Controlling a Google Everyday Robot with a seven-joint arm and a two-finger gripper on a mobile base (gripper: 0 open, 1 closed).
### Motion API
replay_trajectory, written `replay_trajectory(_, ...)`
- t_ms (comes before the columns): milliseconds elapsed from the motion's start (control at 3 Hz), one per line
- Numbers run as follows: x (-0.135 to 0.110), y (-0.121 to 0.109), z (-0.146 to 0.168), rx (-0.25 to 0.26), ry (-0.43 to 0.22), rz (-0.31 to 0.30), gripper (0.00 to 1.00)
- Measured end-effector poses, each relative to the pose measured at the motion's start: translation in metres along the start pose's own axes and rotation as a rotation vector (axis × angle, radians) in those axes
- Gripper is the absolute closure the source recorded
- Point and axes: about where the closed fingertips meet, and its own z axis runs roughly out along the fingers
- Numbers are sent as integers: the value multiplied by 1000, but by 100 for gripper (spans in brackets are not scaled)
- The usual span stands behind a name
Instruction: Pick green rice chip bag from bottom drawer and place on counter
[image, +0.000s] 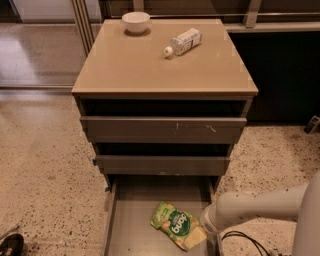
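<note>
The green rice chip bag (175, 225) lies flat on the grey floor of the open bottom drawer (130, 220), right of its middle. My gripper (207, 226) is at the end of the white arm that reaches in from the right. It sits low in the drawer, right at the bag's right edge, and its tan tip shows over the bag's lower right end. The tan counter (150, 65) is the cabinet's top.
A white bowl (136, 22) and a clear plastic bottle (183, 42) lying on its side rest at the back of the counter. The two upper drawers (162, 129) stand slightly open above the bottom one. A black cable (240, 236) lies on the speckled floor.
</note>
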Motion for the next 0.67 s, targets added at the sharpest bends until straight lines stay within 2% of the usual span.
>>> replay_trajectory(333,0,1,6,14,30,-10,0)
replay_trajectory(667,-11,7,27,-20,1,-20,0)
